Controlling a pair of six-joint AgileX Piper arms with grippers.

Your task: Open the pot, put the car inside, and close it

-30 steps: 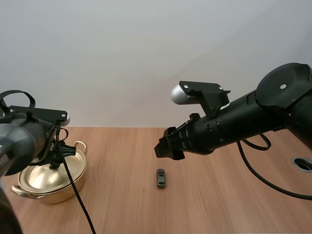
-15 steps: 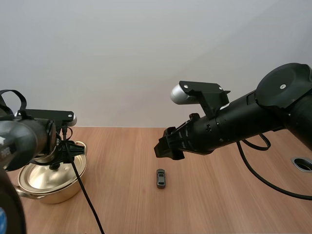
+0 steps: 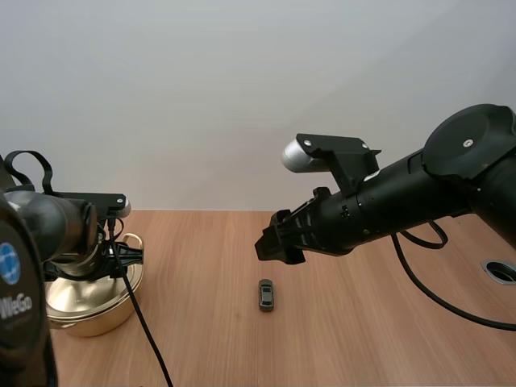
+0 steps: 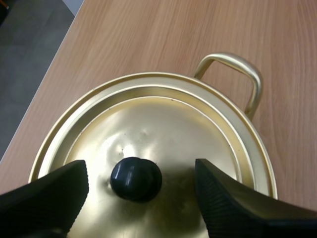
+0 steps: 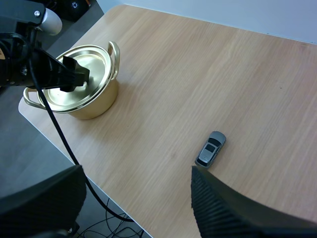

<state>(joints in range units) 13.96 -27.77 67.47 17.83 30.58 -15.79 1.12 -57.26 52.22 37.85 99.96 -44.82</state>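
Bench [image 3: 347,339] with pot [image 3: 85,310] at its 9 o'clock side, lid [image 4: 163,124] on. Left fingers [image 4: 223,198] released, at 3 and 9 o'clock of the knob [image 4: 136,178], not touching. Lower slightly, keep centred, clench on the knob, lift straight up. Right fingers [image 5: 218,208] released, above the car [image 3: 266,294], mid-bench.

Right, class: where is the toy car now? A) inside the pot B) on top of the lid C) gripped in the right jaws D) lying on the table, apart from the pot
D: the car lies on the table, away from the pot, whose lid is on.
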